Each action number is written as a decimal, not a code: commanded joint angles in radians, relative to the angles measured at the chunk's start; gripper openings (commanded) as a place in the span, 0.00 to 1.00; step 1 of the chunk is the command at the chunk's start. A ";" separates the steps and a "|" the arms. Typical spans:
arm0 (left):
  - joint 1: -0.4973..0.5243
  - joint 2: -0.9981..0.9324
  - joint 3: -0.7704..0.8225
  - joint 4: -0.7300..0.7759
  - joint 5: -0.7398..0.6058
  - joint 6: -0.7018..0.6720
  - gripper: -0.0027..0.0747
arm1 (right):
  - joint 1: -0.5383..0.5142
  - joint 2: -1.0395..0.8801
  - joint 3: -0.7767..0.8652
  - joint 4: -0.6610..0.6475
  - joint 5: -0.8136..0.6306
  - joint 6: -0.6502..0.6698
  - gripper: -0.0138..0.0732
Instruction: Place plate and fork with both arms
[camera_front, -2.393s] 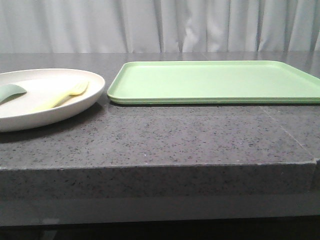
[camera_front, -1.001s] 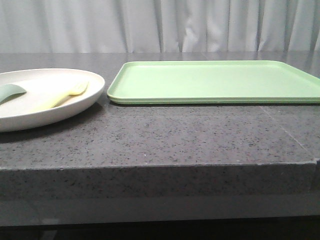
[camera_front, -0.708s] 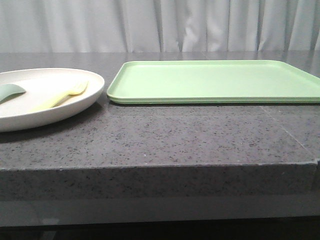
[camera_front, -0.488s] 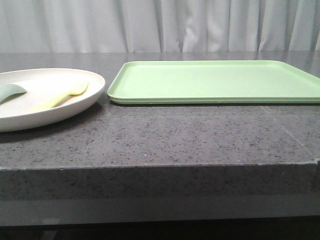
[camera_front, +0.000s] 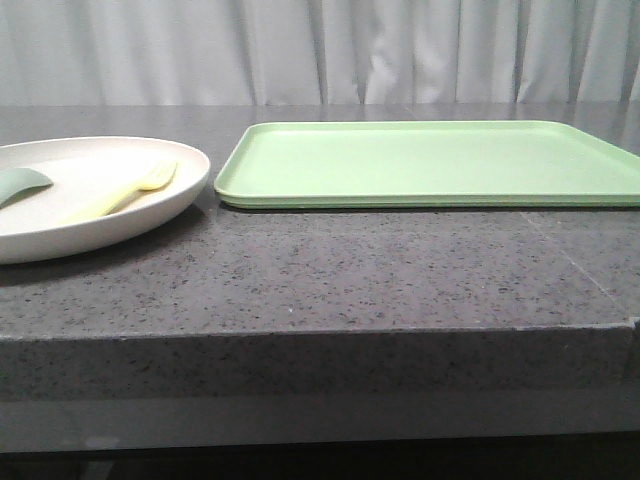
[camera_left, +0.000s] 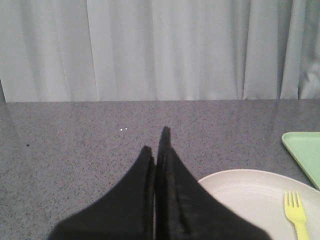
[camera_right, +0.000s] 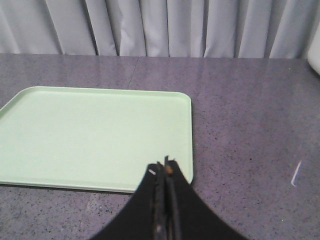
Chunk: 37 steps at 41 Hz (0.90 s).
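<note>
1. The plate sits at the left of the front view on the grey stone table, its left part cut off by the frame edge. The fork lies inside it, tines toward the upper right.
2. In the left wrist view the plate fills the lower right corner, with the fork at the far lower right. The left gripper is at lower centre, just left of the plate's rim, its fingers pressed together on nothing.
3. In the right wrist view the right gripper is at lower centre, fingers likewise clenched and empty, over the near right corner of the green tray. Neither plate nor fork shows there.
4. The tray spans centre to right in the front view, just beside the plate; whether the two touch I cannot tell.
5. A small grey-green utensil in the plate is cut off at the left edge, so its shape is hard to make out. Neither arm appears in the front view.
6. Compared with the earlier front pictures, plate, fork and tray lie in the same places.
</note>
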 joint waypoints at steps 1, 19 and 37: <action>0.000 0.016 -0.038 -0.006 -0.073 -0.001 0.01 | -0.003 0.015 -0.036 0.005 -0.073 -0.006 0.09; 0.000 0.016 -0.038 -0.014 -0.068 -0.001 0.84 | -0.003 0.015 -0.031 0.005 -0.065 -0.006 0.86; 0.000 0.082 -0.064 -0.019 -0.042 -0.001 0.85 | -0.003 0.015 -0.030 0.005 -0.071 -0.006 0.90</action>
